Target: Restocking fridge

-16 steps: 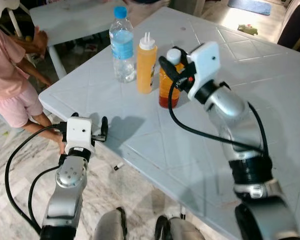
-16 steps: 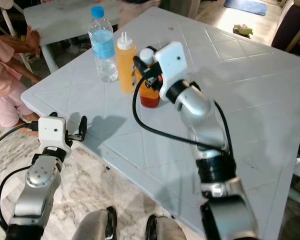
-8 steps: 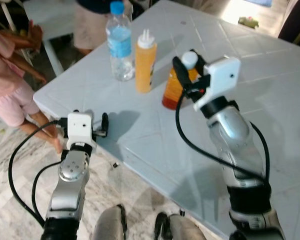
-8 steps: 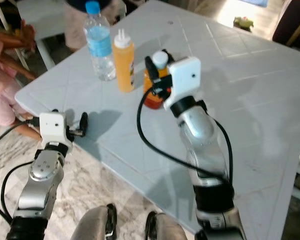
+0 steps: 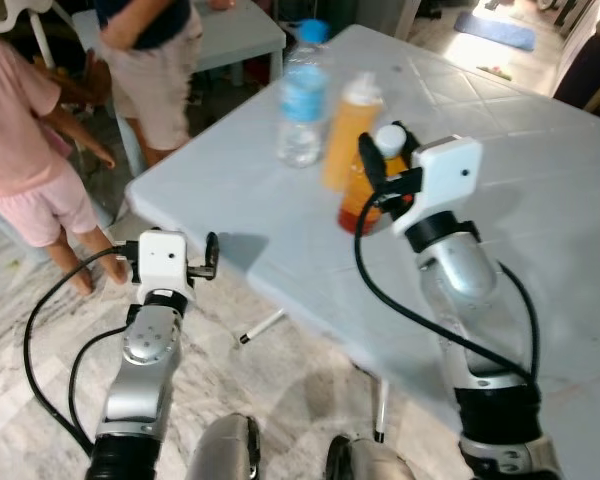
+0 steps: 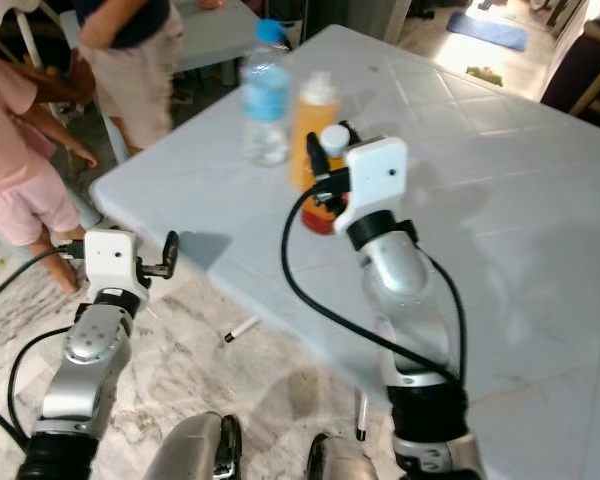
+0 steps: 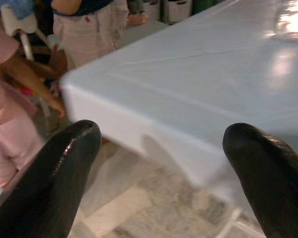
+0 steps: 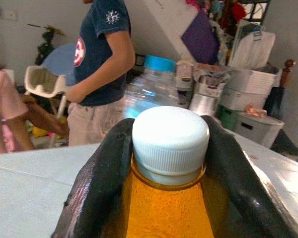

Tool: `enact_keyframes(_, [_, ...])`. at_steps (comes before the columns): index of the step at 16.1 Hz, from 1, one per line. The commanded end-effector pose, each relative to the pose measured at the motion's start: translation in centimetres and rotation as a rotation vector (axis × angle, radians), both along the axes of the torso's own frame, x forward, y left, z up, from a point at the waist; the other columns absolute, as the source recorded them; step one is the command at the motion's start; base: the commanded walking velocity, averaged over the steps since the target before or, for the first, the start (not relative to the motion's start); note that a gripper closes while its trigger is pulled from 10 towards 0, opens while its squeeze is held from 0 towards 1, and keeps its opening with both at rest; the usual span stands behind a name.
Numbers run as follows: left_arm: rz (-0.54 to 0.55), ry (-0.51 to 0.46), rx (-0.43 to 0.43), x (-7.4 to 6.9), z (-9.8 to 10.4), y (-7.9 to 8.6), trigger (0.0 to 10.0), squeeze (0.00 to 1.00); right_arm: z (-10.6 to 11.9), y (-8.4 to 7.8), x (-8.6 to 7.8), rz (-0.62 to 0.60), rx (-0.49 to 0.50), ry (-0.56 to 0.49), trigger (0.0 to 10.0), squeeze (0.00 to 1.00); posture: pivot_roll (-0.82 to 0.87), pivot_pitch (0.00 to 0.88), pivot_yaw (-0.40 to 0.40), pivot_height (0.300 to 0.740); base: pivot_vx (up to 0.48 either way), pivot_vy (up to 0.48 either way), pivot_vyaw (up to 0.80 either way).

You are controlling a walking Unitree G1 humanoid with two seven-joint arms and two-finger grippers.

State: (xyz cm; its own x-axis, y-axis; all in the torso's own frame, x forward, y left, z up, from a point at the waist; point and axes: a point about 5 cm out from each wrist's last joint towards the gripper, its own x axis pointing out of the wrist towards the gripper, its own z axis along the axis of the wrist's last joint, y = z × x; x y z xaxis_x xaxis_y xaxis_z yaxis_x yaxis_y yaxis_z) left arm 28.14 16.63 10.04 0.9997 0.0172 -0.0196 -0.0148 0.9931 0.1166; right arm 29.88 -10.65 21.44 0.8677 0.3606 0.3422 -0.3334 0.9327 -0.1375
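Observation:
An orange juice bottle (image 5: 357,203) with a white cap (image 8: 170,140) is held near the table's front edge. My right gripper (image 5: 382,162) is shut on its neck, with one black finger (image 8: 103,183) pressed against each side just under the cap. Right behind it are a yellow squeeze bottle (image 5: 346,138) and a clear water bottle (image 5: 301,105) with a blue cap, both blurred. My left gripper (image 7: 164,136) hangs open and holds nothing, low beside the table's corner (image 7: 89,94) and above the floor.
The pale table (image 5: 540,150) stretches to the right and back. A person in pink (image 5: 25,150) and a person in a dark shirt and light shorts (image 5: 150,60) stand at the left, beyond the corner. Marble floor (image 5: 280,390) lies below.
The whole view has shifted, so the camera moved. My right gripper has kept its hold on the juice bottle. The person in the dark shirt has come into view at the back left.

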Motion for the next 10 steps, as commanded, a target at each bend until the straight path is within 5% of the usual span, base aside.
enact_keyframes(1, [0.002, -0.001, -0.005, 0.0, -0.1, -0.2, 10.0, 0.0, 0.2, -0.6, 0.0, -0.016, -0.004, -0.016, 10.0, 0.0, 0.02, 0.115, -0.034, 0.74, 0.0, 0.465, 0.0])
enact_keyframes(6, [-0.006, -0.008, 0.002, 0.2, -0.2, -0.5, 10.0, 0.0, 0.2, -0.2, 0.1, 0.01, -0.011, -0.028, 10.0, 0.0, 0.02, 0.107, -0.038, 0.74, 0.0, 0.464, 0.61])
enact_keyframes(10, [-0.003, -0.011, 0.007, 0.1, -0.5, -0.4, 10.0, 0.0, -1.4, -0.3, -0.3, 0.027, -0.026, 0.01, 10.0, 0.0, 0.03, 0.098, -0.042, 0.74, 0.0, 0.0, 0.8])
